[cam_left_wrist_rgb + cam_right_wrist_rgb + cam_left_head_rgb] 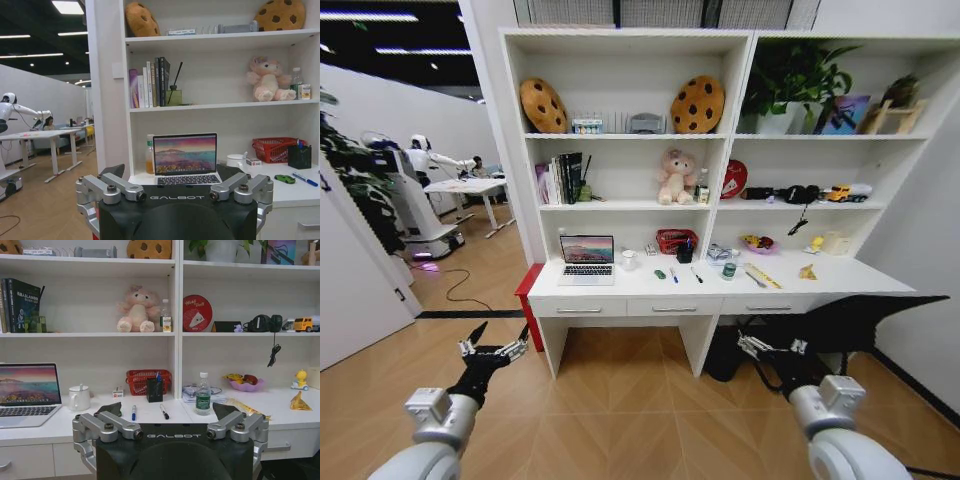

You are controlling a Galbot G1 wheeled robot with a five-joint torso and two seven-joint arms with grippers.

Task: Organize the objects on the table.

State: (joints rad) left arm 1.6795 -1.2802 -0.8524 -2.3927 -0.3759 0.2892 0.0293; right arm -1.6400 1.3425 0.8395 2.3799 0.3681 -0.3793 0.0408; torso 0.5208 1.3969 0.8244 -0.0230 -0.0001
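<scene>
The robot stands back from the white tabletop (pixel 840 272), both arms held in front of it, well above its height. The left gripper (pixel 492 348) and the right gripper (pixel 770 348) have their fingers spread wide and hold nothing. On the tabletop, the open laptop (pixel 587 260) sits at the left end. The green item (pixel 660 274), the blue pen (pixel 673 275) and the black pen (pixel 696 275) lie near the middle, with the green-labelled bottle (pixel 728 271) just beside them.
</scene>
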